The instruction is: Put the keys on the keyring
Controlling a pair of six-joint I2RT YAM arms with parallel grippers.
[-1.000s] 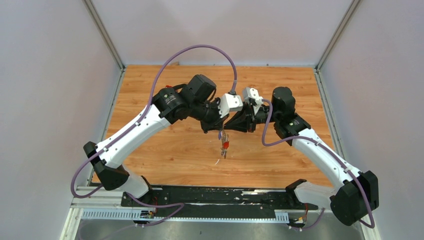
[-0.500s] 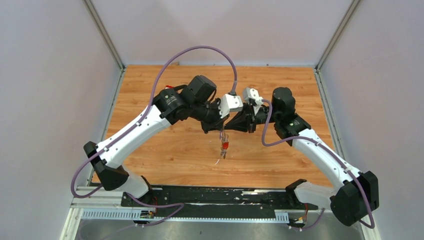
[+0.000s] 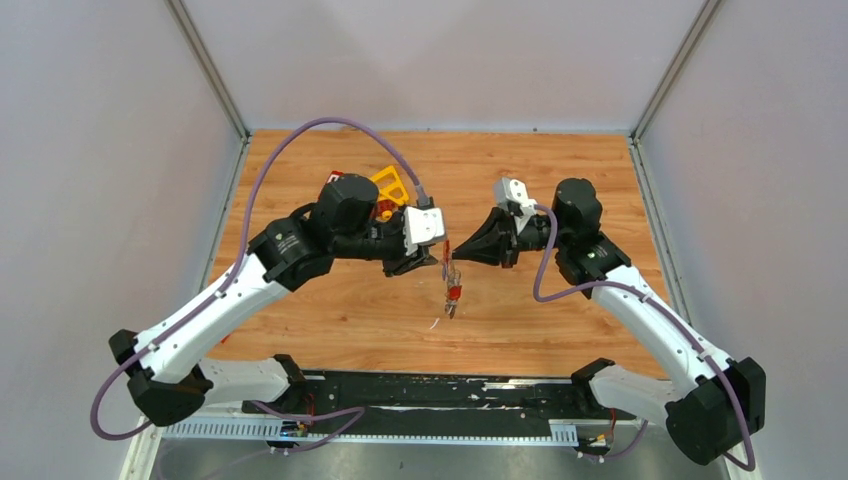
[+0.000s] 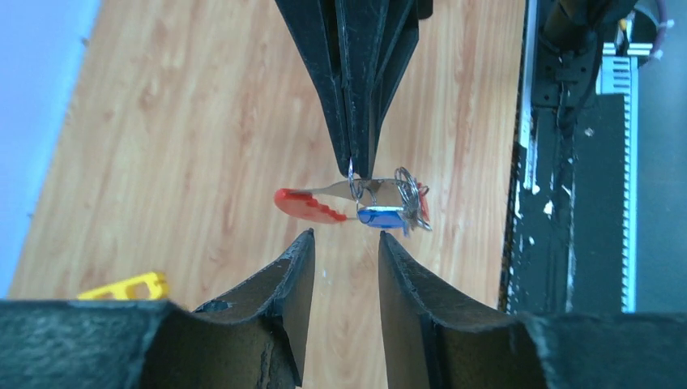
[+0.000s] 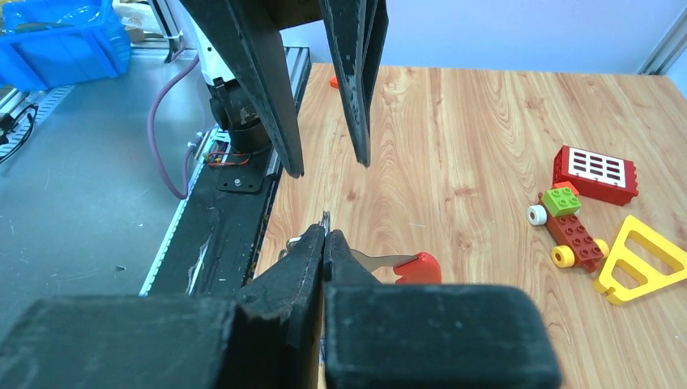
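Observation:
My right gripper (image 5: 326, 233) is shut on the keyring (image 4: 353, 173), a thin wire loop pinched at its fingertips above the table. From the loop hang the keys: a red-headed one (image 4: 303, 204) on a grey shank and a blue-headed one (image 4: 381, 217), next to a tangle of wire rings (image 4: 410, 193). In the top view the bunch (image 3: 452, 291) dangles under the right gripper (image 3: 450, 250). My left gripper (image 4: 346, 243) is open, its fingertips just short of the bunch and touching nothing. It faces the right one (image 3: 436, 262).
Toys lie on the far-left part of the wooden table: a red block with a white window grid, a small brick car (image 5: 569, 224) and a yellow triangular frame (image 5: 640, 261). The black base rail (image 3: 430, 392) runs along the near edge. A blue bin (image 5: 61, 36) stands off the table.
The left gripper has opened and its arm has drawn back to the left, away from the right gripper. The bunch stays hanging from the right gripper. Toys behind the left arm now show.

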